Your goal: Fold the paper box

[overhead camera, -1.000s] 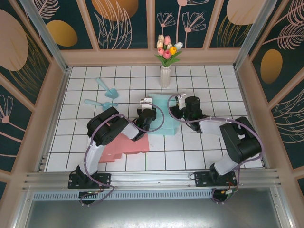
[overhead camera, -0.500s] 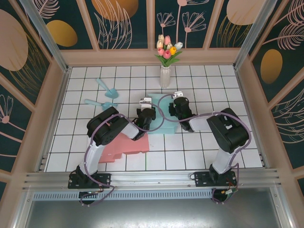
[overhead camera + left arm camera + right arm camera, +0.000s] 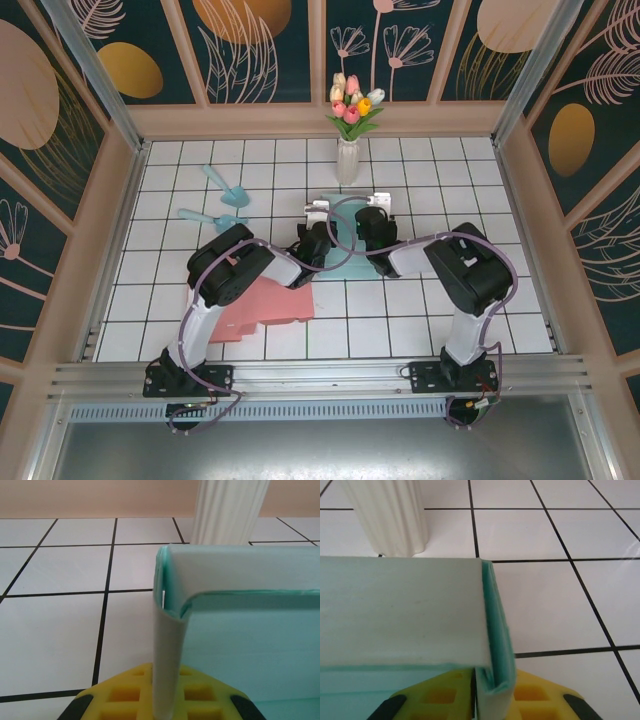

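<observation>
Mint paper box (image 3: 345, 268) sits mid-desk (image 3: 440, 180), just in front of the vase (image 3: 347, 160), between the two arms. Left fingers (image 3: 318, 228) are on its left side and right fingers (image 3: 372, 225) on its right side, both pointing toward the vase. Left wrist view: a wall of the box (image 3: 250, 645) stands upright. Its left end bends round the corner, and a narrow paper strip drops straight down between the yellow left fingers (image 3: 125, 697), which are closed tight on that strip, so the box is held. Vase (image 3: 230, 510) is right behind that corner. Right wrist view: box wall (image 3: 400, 610) runs in from the left, pale face to camera, mint edge at the right corner. The folded corner goes down into the slot between the yellow right fingers (image 3: 540, 697), which are narrow and pinching it. Vase (image 3: 390, 515) is just past the wall, on the left. Top view: tulips (image 3: 352, 105) in the vase. Pink sheet (image 3: 265, 305) lies flat on the tiles, partly under the left arm; touching the box's near-left corner or just beside it, cannot tell which. Two teal scoops (image 3: 222, 183) lie back-left, well apart from the box.
</observation>
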Controlling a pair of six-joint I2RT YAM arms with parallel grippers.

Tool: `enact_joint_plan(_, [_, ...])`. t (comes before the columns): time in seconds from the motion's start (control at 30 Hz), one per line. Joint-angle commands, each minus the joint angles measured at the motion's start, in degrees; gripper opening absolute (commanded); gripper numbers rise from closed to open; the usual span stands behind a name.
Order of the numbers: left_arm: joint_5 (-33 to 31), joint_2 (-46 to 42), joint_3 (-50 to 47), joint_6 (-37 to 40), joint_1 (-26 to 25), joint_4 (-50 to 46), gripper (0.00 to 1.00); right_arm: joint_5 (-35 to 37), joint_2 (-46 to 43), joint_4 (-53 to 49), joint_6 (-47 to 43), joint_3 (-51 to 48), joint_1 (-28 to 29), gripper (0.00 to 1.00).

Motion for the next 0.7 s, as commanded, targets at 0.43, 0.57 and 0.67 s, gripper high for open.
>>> enact_joint_plan(0.43, [-2.2, 0.7, 0.2, -0.7, 0.4, -0.2, 0.00, -21.0, -16.3, 4.8, 5.2, -10.5, -1.4, 0.53])
enact_joint_plan(0.57, [-1.9, 0.7, 0.2, -0.5, 0.5, -0.1, 0.00, -20.6, -25.2, -2.6, 5.7, -12.4, -1.4, 0.53])
enact_joint_plan(0.67, [-1.4, 0.8, 0.4, 0.0, 0.5, -0.3, 0.00, -19.6, -34.8, -11.9, 4.3, -13.3, -1.4, 0.54])
